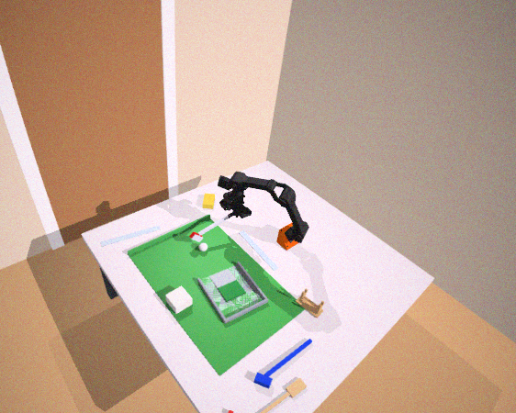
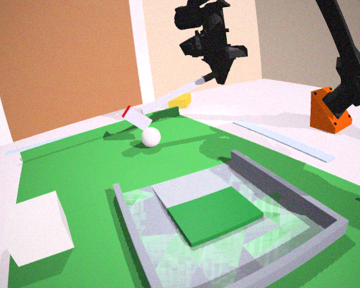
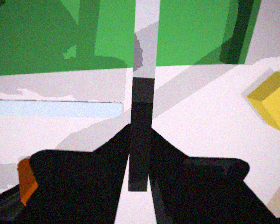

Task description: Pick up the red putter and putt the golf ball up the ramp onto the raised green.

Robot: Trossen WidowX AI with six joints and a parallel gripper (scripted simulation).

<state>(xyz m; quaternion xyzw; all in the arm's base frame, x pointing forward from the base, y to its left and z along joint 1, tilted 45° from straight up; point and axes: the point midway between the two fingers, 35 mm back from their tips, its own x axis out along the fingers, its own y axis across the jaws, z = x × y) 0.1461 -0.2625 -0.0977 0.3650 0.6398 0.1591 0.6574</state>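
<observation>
Grey-walled tray (image 2: 286, 189) near mid-mat on the green mat (image 1: 175, 262): holds the raised green (image 2: 215, 214) (flat green slab) with a pale grey ramp (image 2: 186, 185) rising to it from the side facing the ball. Nothing else visible inside the tray; ball not in it.

Arm up from the orange base (image 1: 286, 239) near the table's far right edge, elbow high, forearm reaching over toward the far corner, wrist pitched down. Gripper (image 2: 216, 77) above the far edge of the mat, fingers pressed onto the dark grip end of the red putter (image 2: 170, 97) (wrist view: grip sandwiched dead centre between both fingers).

Putter's long axis slanted: grip end high in the gripper, pale shaft running down and away from the base toward the mat's far-left side. Head (image 2: 136, 116) at the low end, hanging just above and just behind the golf ball (image 2: 150, 137), pale face toward the tray, red showing only on the back edge. Cannot tell if the head touches the ball.

Ball on the mat, far end, between the mat's far edge and the tray's ramp side.

Elsewhere: yellow block (image 1: 208, 200) near the far corner, white cube (image 1: 179, 299) on the mat's left side, blue mallet (image 1: 283, 362) near the near edge.
</observation>
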